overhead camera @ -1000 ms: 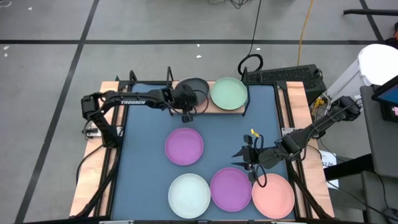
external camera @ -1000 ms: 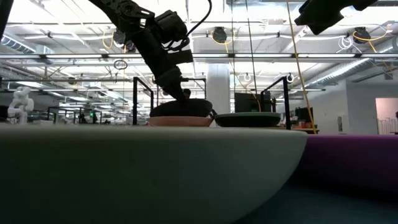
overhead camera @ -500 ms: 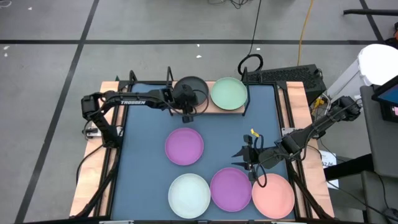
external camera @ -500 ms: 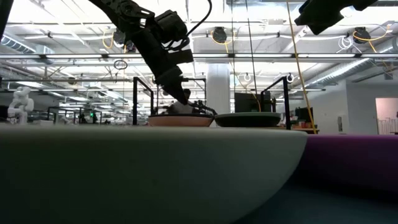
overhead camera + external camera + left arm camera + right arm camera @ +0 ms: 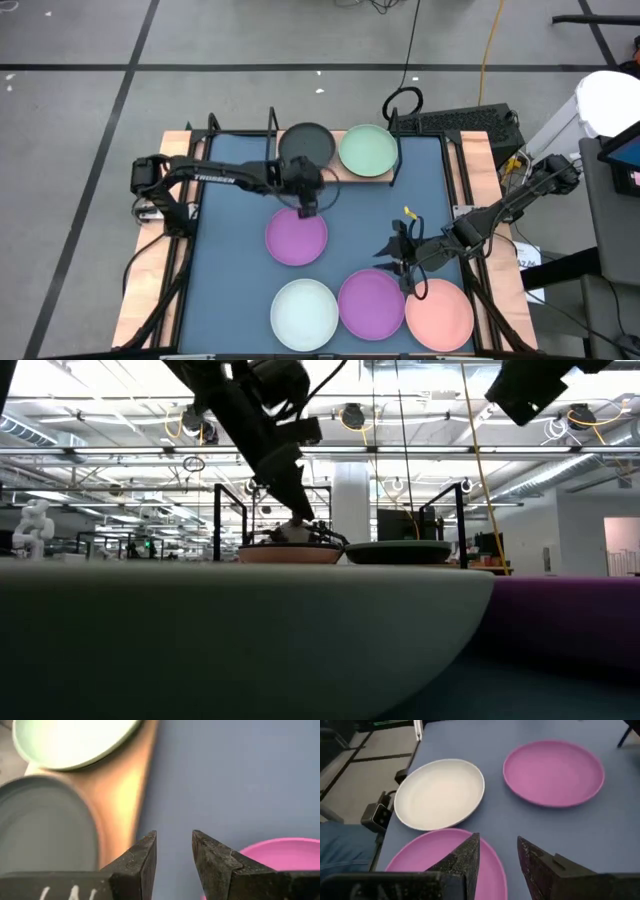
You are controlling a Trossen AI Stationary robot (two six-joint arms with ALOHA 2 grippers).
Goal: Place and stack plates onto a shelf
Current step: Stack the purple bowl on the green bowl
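Observation:
On the shelf at the table's far edge sit a black plate and a pale green plate. In the low view the black plate lies on a pinkish plate. On the blue tabletop rest two purple plates, a white plate and a pink plate. My left gripper is open, between the shelf and the far purple plate. My right gripper is open over the near purple plate's far rim.
The shelf's black wire posts stand at its left and right ends. A black keyboard and cables lie beyond the table's far right corner. Bare blue tabletop shows on the left and between the shelf and the plates on the right.
The black plate has dropped from a tilted, lifted hold onto the pinkish plate on the shelf and lies flat. My left gripper has left its near rim and drawn back toward the table's near edge, over the far purple plate's far rim.

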